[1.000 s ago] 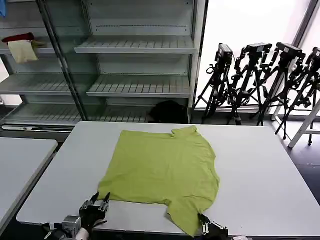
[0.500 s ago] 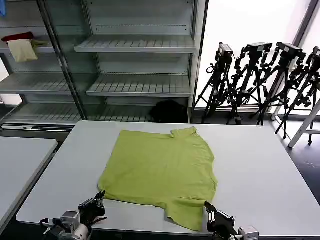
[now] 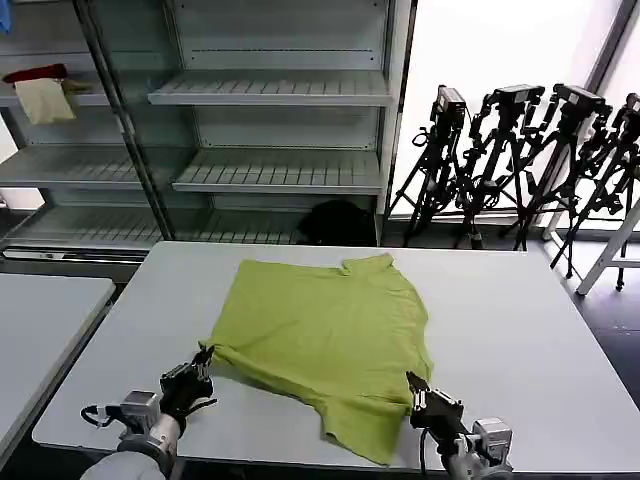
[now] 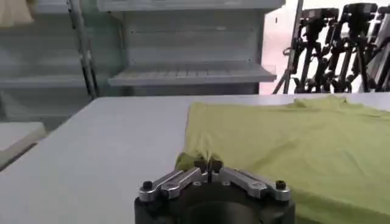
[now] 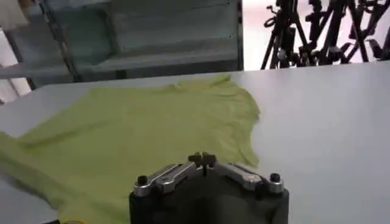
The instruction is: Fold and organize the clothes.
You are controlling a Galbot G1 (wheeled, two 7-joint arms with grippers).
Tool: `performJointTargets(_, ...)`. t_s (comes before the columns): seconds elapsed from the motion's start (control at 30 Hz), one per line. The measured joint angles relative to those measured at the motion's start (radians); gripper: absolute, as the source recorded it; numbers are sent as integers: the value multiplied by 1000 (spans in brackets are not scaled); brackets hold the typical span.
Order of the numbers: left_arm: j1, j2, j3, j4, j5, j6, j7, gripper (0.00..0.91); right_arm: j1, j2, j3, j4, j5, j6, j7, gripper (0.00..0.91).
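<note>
The left gripper [image 3: 203, 362] sits low at the near left of the counter [image 3: 520, 340], its fingers pressed together on the near left corner of the T-shirt [image 3: 330, 335]; in the left wrist view the left gripper [image 4: 208, 163] pinches a small puckered fold of the green fabric, and the T-shirt [image 4: 292, 143] spreads away from it across the counter [image 4: 103, 152]. The right gripper [image 3: 415, 388] is at the near right, at the edge of the T-shirt beside the near sleeve; the right gripper [image 5: 203, 159] is wide open over the T-shirt [image 5: 152, 131] and holds nothing. The T-shirt lies mostly flat in the middle of the counter, plain side up, its long axis running from left to right, with the collar at the right edge between the two sleeves, pointing right. One sleeve hangs toward the near edge between the two grippers, and the near left hem is pulled into a taut ridge leading to the left gripper. Behind the counter stand shelves [image 3: 270, 90], with a red cloth [image 3: 35, 74] and a cream cloth [image 3: 45, 102] on the left one, and a row of tripods [image 3: 520, 160] at the right by the window.
</note>
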Motion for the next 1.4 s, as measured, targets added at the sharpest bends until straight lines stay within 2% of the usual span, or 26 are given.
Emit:
performJointTargets(0.43,35,-13,0,0,-7,-1,5,0,-148,-19,-15,54,-34,1,9,907)
performJointTargets(0.57,38,-14,1,-1,-8,-2,6,0,-161,-19,-26,54,-47,1,11,453)
performJointTargets(0.6,39,-15,2,-2,-8,-2,6,0,-163,-20,-29,54,-50,1,11,151)
performJointTargets(0.67,39,-17,3,-2,-9,-2,7,0,-166,-22,-37,52,-57,1,12,0)
performJointTargets(1.4,46,-18,-5,-8,-39,-10,11,0,-120,1,-118,13,-84,2,44,0)
